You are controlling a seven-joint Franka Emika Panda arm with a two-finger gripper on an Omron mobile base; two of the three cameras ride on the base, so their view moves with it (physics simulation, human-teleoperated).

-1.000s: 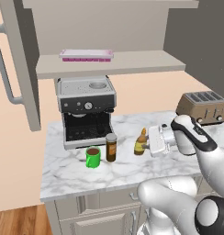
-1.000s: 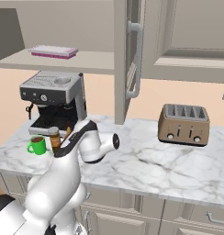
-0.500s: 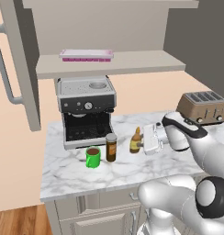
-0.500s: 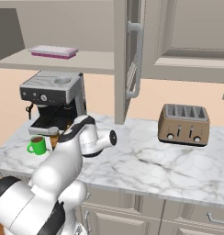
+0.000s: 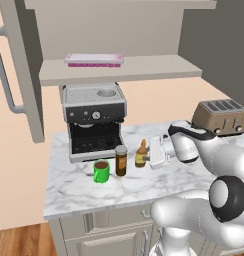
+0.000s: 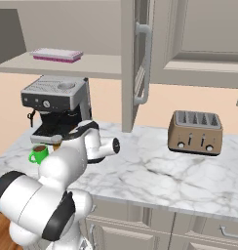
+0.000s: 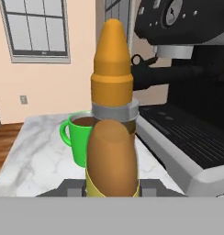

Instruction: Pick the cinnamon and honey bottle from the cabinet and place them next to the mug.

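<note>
- Carrying the honey bottle (image 5: 141, 154) leftward since a second ago, the gripper (image 5: 155, 153) is now bringing it close beside the cinnamon (image 5: 121, 160).
- Jaws are closing on the bottle's amber body, at its yellow label.
- Small, rigid and probably light and slick, it is best held at mid-body, below the narrow neck and orange cap.
- Farther left, the mug (image 5: 101, 171) is standing before the coffee machine (image 5: 93, 120).

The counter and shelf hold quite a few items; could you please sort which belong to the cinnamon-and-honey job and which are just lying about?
Belong to the job:
- honey bottle, upright at the gripper
- cinnamon, standing beside the mug
- mug
- cabinet, door open

Just lying about:
- coffee machine
- toaster
- pink tray on the cabinet shelf
</note>
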